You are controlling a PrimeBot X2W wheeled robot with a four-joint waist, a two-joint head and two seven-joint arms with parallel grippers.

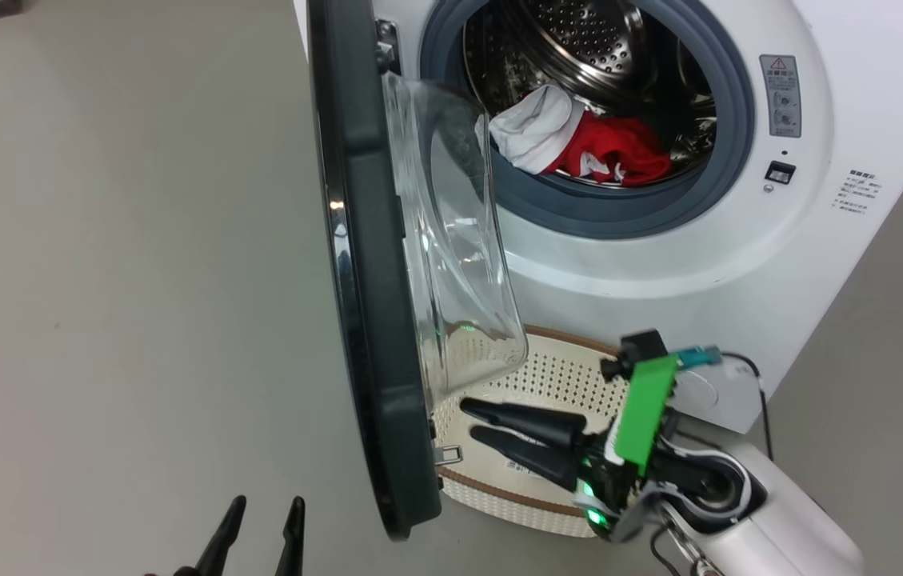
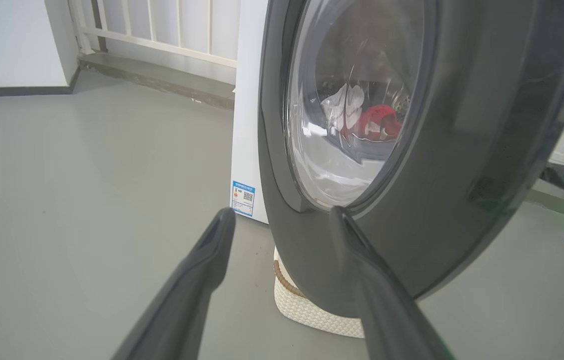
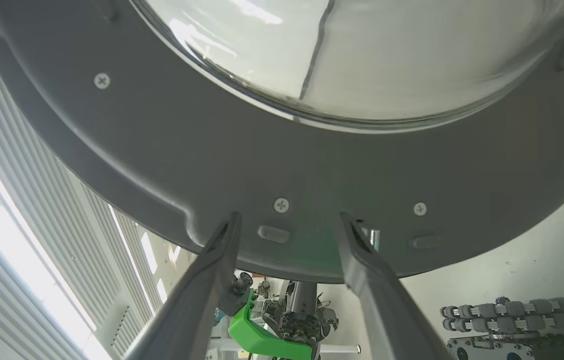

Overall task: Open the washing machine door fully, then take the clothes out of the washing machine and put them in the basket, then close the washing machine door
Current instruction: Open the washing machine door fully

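Note:
The washing machine (image 1: 859, 96) stands with its door (image 1: 363, 264) swung out edge-on towards me, the glass bowl (image 1: 459, 240) facing right. Red and white clothes (image 1: 595, 148) lie at the front of the steel drum, also showing as clothes (image 2: 369, 117) through the glass. The cream basket (image 1: 555, 376) sits on the floor under the door. My right gripper (image 1: 469, 418) is open above the basket, fingers pointing at the door's inner rim (image 3: 311, 175), tips close to it. On the door's outer side my left gripper (image 1: 268, 502) hangs low and open, apart from the door's face (image 2: 461, 150).
Grey floor spreads to the left of the door. A white railing (image 2: 162, 30) and a wall stand behind the machine's left side, which carries a blue label (image 2: 243, 198). A black cable (image 1: 763, 416) loops beside my right wrist near the machine's lower front.

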